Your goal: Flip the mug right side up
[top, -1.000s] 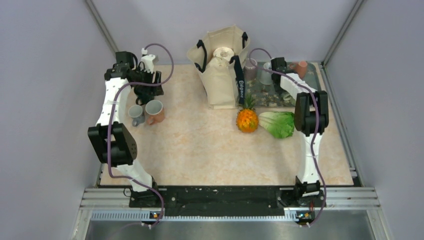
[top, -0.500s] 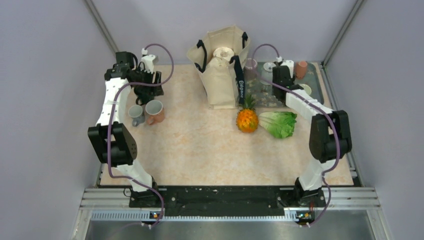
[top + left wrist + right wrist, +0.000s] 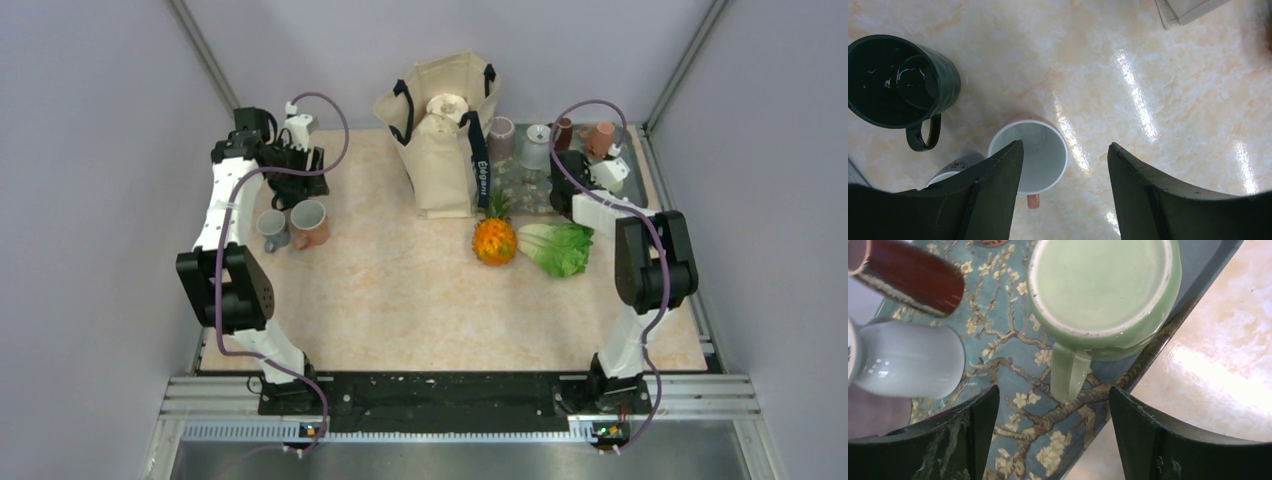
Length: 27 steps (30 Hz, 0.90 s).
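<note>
A pale green mug (image 3: pixel 1103 285) stands upside down on the flowered tray (image 3: pixel 998 340), base toward my right wrist camera, handle (image 3: pixel 1068 372) pointing at the gripper. My right gripper (image 3: pixel 1053 390) hangs open just above the tray, the handle's tip short of the gap and nothing between the fingers. In the top view that gripper (image 3: pixel 568 192) sits over the tray's near edge and the arm hides the green mug. My left gripper (image 3: pixel 1065 145) is open above an upright orange mug (image 3: pixel 1030 155) with a white inside.
A dark red cup (image 3: pixel 908 282) and a white cup (image 3: pixel 903 360) stand left of the green mug. A dark green mug (image 3: pixel 898 80) and a grey mug (image 3: pixel 271 228) flank the orange one. Canvas bag (image 3: pixel 445 130), pineapple (image 3: pixel 495 240) and lettuce (image 3: pixel 558 248) fill the middle.
My right arm has risen a little over the tray and its gripper has opened wider. The cups at the back now show. The left arm has not moved.
</note>
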Each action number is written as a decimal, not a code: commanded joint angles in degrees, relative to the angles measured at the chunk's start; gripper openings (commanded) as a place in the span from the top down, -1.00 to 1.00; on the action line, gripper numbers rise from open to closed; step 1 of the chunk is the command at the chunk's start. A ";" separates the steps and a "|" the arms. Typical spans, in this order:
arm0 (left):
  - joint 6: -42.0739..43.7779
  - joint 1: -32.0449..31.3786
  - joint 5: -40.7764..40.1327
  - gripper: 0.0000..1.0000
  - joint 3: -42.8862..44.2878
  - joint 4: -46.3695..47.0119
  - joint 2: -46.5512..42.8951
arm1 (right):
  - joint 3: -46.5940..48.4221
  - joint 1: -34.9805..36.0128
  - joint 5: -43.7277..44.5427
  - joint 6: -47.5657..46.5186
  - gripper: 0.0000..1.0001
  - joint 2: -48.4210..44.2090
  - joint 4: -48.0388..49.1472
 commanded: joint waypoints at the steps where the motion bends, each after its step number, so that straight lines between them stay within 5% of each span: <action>1: 0.60 0.01 1.57 -0.35 -0.44 0.94 -3.21 | 5.95 -0.96 4.06 10.31 -0.55 3.56 -3.90; 20: 1.52 0.01 0.67 -0.35 -0.17 1.34 -3.65 | 3.73 -6.99 0.96 -10.83 -0.14 3.70 -1.43; 24: 1.78 0.03 0.41 -0.35 -0.51 1.30 -3.94 | 3.42 -7.85 1.28 -14.04 0.06 3.54 -1.04; 27: 1.75 0.01 0.47 -0.35 -0.43 1.21 -4.05 | 4.27 -9.19 -0.21 -15.27 0.41 4.46 -2.42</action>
